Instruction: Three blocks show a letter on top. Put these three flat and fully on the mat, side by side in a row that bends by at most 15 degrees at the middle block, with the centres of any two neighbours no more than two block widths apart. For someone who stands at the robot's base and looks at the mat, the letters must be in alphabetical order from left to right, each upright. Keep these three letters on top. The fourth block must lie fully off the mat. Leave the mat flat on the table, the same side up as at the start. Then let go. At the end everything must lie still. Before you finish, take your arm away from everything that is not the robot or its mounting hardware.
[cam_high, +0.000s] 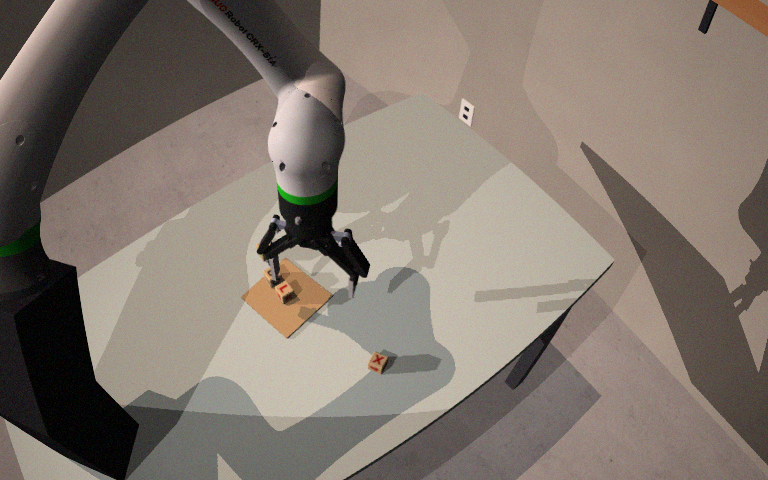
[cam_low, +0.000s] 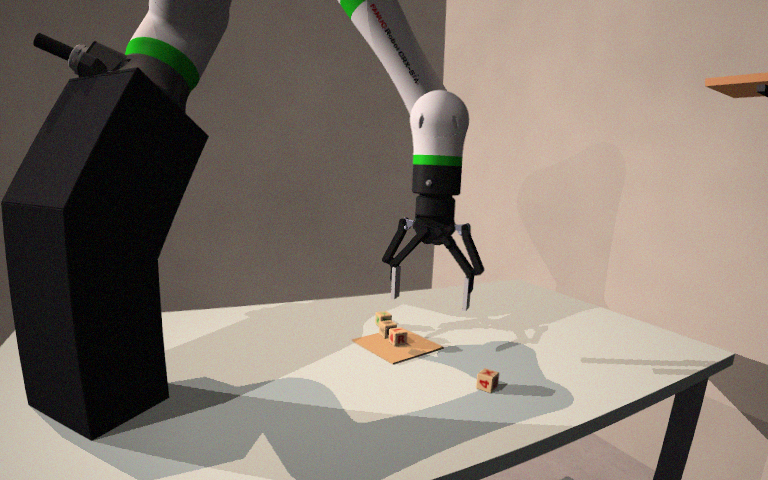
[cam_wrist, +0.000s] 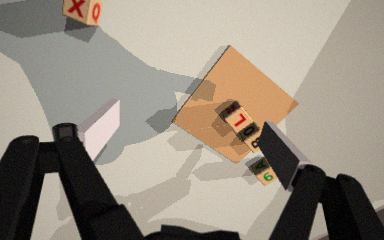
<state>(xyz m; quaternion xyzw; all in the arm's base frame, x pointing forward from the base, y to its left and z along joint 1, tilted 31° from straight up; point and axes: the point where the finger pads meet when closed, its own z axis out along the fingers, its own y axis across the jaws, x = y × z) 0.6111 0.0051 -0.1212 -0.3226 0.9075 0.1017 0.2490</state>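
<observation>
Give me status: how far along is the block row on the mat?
Done: the red-L wooden block and black-B wooden block sit adjacent on the flat orange mat; the green-6 wooden block looks just off its edge. In hand: nothing, black gripper open above. Left: the red-X wooden block, out on the grey table, goes beside L.

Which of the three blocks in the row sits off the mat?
The end block with the green 6 on top; it rests on the table just beyond the mat's edge, while the L and its neighbour sit on it.
</observation>
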